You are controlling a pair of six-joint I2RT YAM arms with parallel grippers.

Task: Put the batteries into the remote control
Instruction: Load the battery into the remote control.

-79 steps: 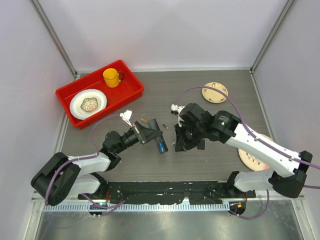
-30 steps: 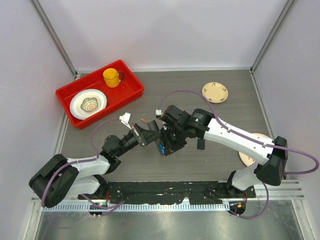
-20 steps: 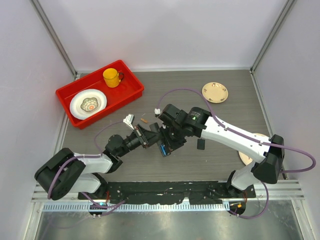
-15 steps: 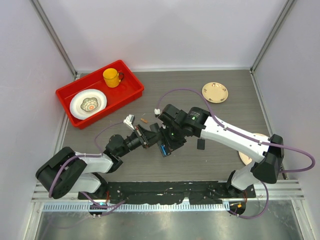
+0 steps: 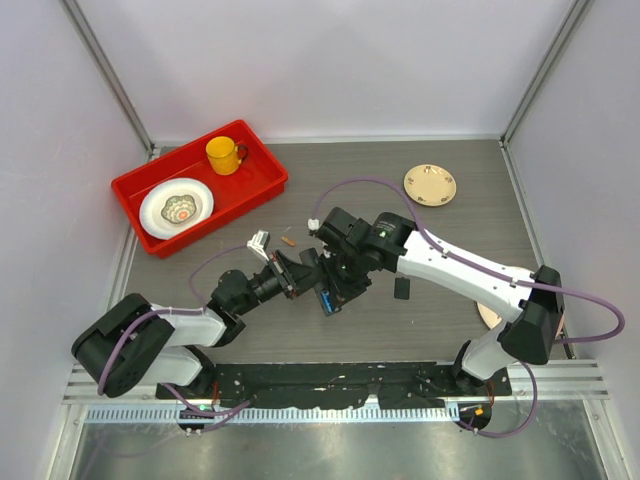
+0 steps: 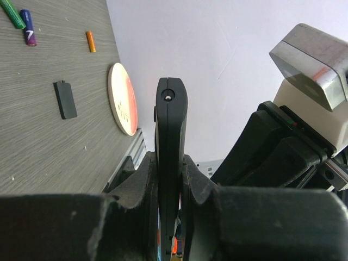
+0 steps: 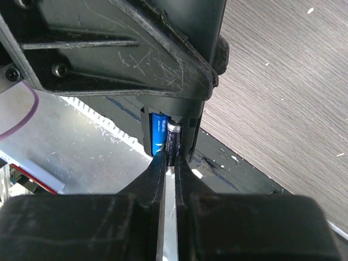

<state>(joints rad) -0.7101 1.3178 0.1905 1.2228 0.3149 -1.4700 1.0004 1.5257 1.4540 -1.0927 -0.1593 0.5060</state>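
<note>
remote: one slim, flat black plastic bar [image 6: 171,119], edge-on in the left wrist view. It is held mid-table between the two arms.
left gripper: [image 6: 169,176] jaws clamped on the remote's two flat faces.
right gripper: [image 7: 169,163] jaws almost together, tips pinching the lower end of the dark battery.
dark battery: [image 7: 173,142] thin glossy dark cylinder with white print. It sits in the remote's open bay, just beside the blue battery.
blue battery: [image 7: 159,137] glossy blue cylinder, seated in the same bay.
loose batteries: three thin cylinders lying flat on the table, well apart from the remote. The green battery [image 6: 12,13] and purple battery [image 6: 28,28] are just beside each other. The orange battery [image 6: 91,42] lies apart from them.
battery count: five in view, two at the remote and three loose.
cover: [image 6: 65,99] one small flat matte black rectangle, flat on the table near the disc.
table: [image 6: 43,141] grey wood-grain surface.
disc: [image 6: 122,98] one round plate with orange-red marks on its face, at the right side of the table.
tray: [image 5: 270,186] one red plastic rectangle at far left. It holds a yellow mug [image 5: 224,155] and a white plate [image 5: 176,208].
tan plate: [image 5: 430,184] one, small and round, far right, well apart from everything else.
</note>
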